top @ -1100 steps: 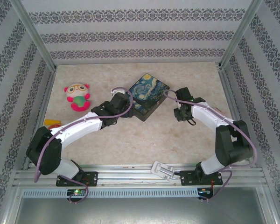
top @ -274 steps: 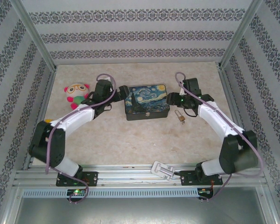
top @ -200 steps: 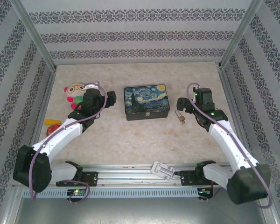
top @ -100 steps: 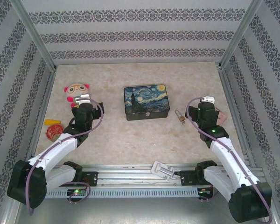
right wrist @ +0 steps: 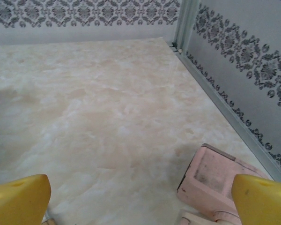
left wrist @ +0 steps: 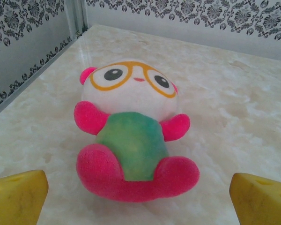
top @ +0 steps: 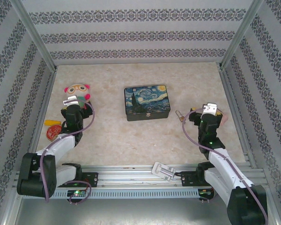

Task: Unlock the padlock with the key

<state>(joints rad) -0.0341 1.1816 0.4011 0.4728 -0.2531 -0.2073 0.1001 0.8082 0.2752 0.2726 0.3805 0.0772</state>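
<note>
Both arms reach forward above the table, the left gripper (top: 71, 100) at the left, the right gripper (top: 210, 109) at the right, jaws spread wide, pointing far.

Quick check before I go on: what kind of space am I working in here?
Looks like a staged tabletop test cell, not a real room: a marble-look table boxed in by damask-papered panels on aluminium posts, with odd props, a plush toy and a painted tin box.
</note>
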